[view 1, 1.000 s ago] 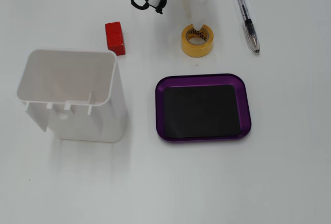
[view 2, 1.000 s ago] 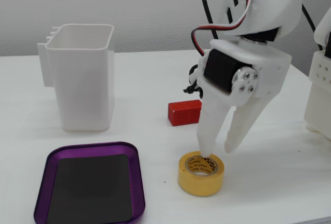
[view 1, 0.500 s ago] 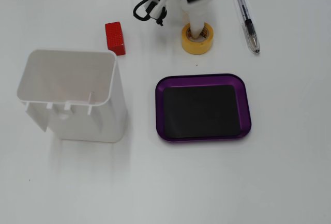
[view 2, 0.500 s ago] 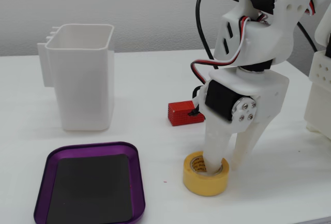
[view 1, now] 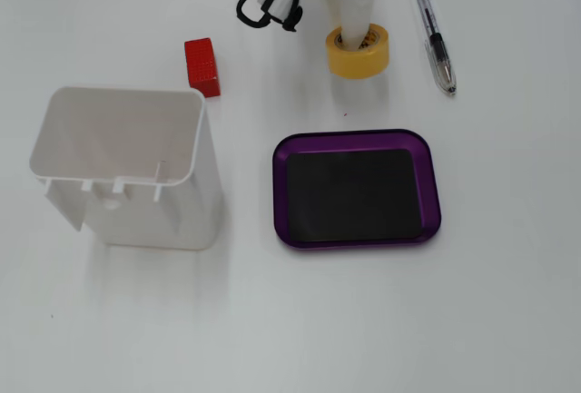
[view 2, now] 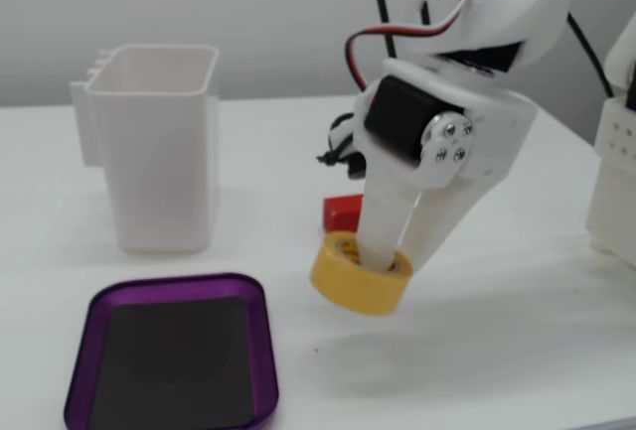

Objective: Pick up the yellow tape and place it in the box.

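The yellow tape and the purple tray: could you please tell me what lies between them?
Nothing: in a fixed view, only bare white table separates the yellow tape from the purple tray.

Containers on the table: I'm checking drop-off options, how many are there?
2. The purple tray lies below the yellow tape in a fixed view; the tall white container stands to the tray's left. None seems hidden.

The white table (view 1: 508, 302) carries a purple tray (view 1: 356, 140) with a black floor, a tall white plastic container (view 1: 127, 171) to its left in the top-down fixed view, a small red block (view 1: 201, 66) behind that, and a pen (view 1: 431, 30) at the far right (the yellow tape (view 1: 359, 57) appears tilted, lifted).
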{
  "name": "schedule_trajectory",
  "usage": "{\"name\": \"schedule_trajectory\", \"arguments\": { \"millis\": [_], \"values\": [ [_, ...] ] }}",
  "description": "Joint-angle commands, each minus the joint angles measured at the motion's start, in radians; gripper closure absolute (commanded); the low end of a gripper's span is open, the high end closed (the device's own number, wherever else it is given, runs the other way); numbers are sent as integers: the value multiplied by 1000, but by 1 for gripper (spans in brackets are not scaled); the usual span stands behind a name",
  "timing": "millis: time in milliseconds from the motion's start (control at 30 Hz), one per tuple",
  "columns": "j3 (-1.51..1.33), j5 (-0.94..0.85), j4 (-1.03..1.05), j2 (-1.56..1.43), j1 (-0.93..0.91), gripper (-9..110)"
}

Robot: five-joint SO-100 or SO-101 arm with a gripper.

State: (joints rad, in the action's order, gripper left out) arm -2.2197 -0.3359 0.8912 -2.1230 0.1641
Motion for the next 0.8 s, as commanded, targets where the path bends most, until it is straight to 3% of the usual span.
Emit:
{"name": "schedule_trajectory", "arguments": {
  "millis": [0,333,767],
  "values": [
    [63,-5,-100,-80,-2,102],
    [161,5,-397,183,-6,102],
    [423,2,-394,604,-138,102]
  ]
}}
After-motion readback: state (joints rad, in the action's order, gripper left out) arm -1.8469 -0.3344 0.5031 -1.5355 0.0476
